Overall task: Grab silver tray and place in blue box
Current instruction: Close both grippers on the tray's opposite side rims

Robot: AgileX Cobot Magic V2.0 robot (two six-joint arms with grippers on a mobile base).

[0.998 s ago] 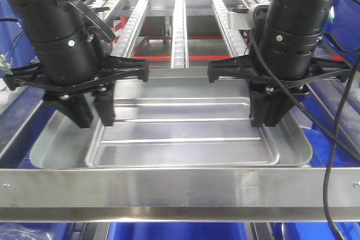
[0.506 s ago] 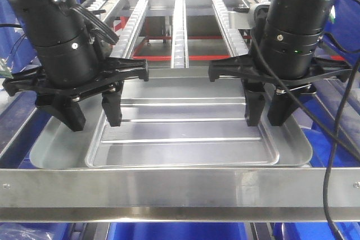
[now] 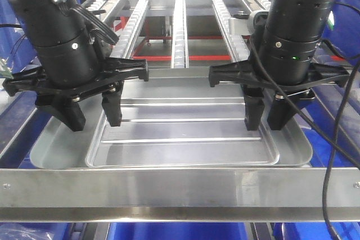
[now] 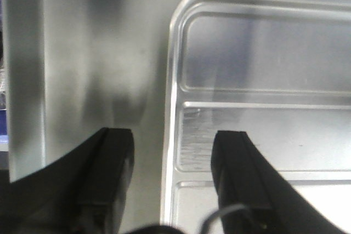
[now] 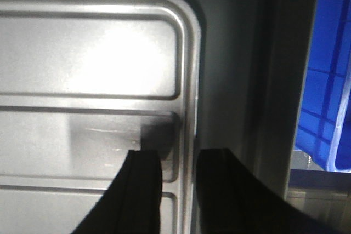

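The silver tray (image 3: 180,133) lies flat on the metal bench (image 4: 109,53), just behind the steel frame bar (image 3: 180,189) and in front of the roller rails (image 3: 179,32). The left gripper (image 3: 94,119) stands wide apart astride the tray's left rim, one finger over the bench and the other over the recessed centre. The right gripper (image 3: 266,122) is parted more narrowly astride the right rim, neither clamping the metal, and the blue box (image 5: 329,91) shows past the bench's right edge.
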